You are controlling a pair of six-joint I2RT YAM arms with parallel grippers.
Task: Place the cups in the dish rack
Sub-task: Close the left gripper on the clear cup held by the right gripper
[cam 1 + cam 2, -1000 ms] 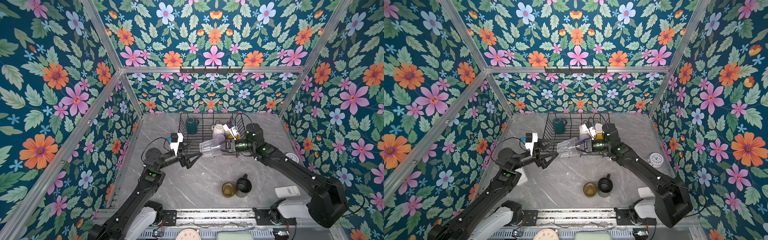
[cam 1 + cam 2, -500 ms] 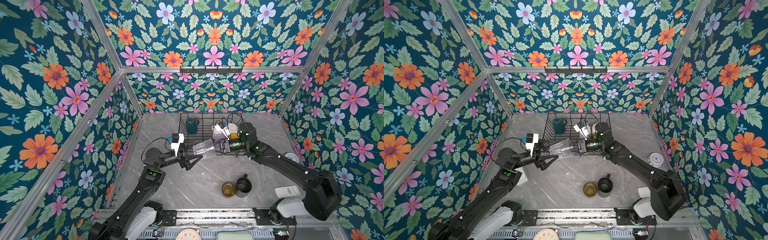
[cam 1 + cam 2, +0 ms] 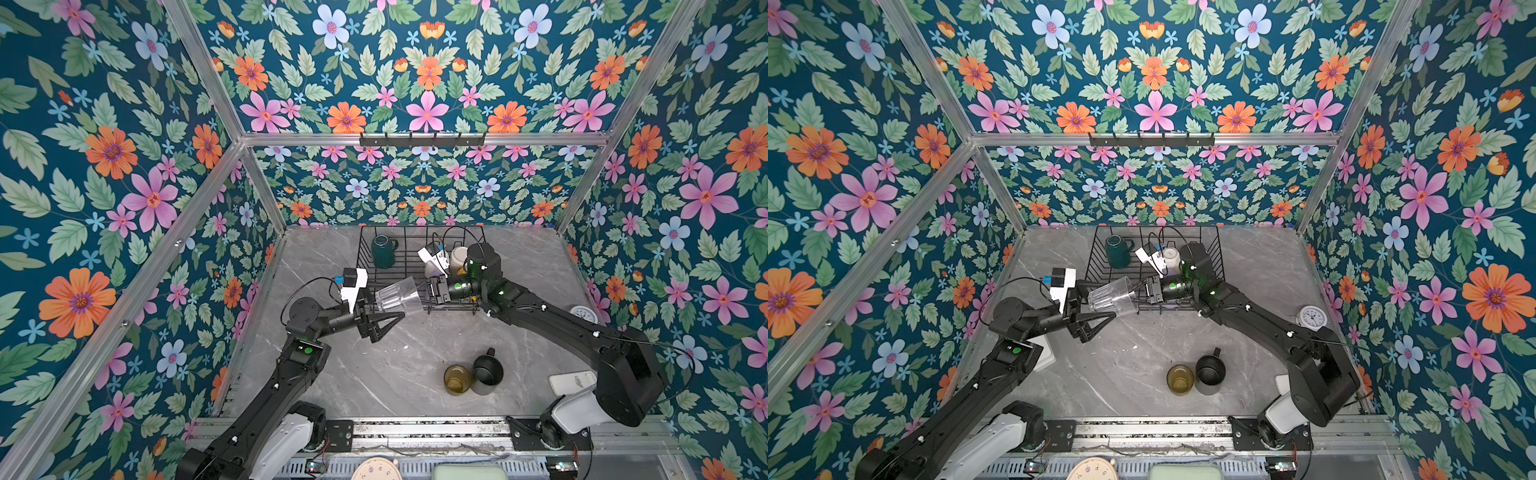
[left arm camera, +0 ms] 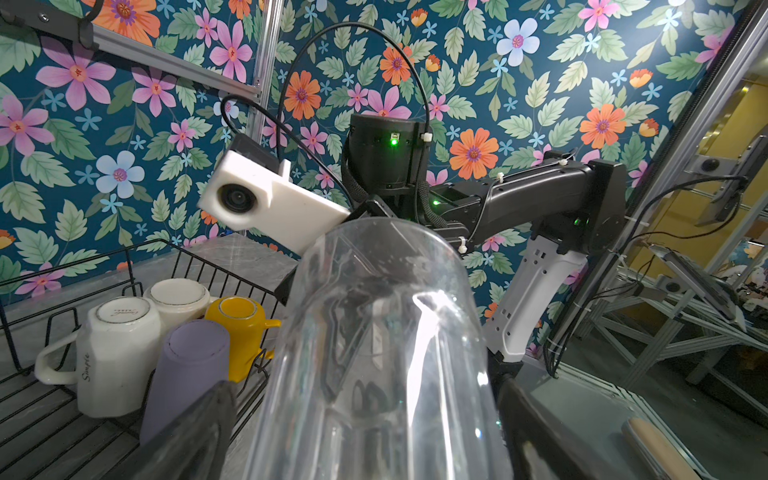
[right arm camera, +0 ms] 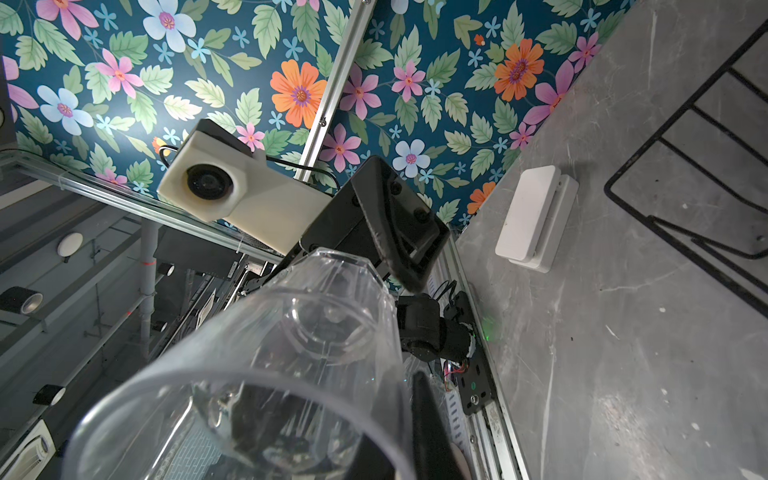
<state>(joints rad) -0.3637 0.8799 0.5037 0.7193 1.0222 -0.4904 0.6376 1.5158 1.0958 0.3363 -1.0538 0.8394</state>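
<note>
**Held Up in the Air**

The clear ribbed glass [image 3: 397, 295] is held on its side by the near edge of the black wire dish rack [image 3: 362, 253]. Its rim is pinched by the right claw [image 3: 429, 291]. The left claw [image 3: 385, 307] is spread wide around its base.

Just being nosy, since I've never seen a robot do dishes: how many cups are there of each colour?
white mugs: 2
yellow mug: 1
dark green mug: 1
black mug: 1
lilac tumbler: 1
clear glass: 1
amber glass: 1
Total: 8
</note>
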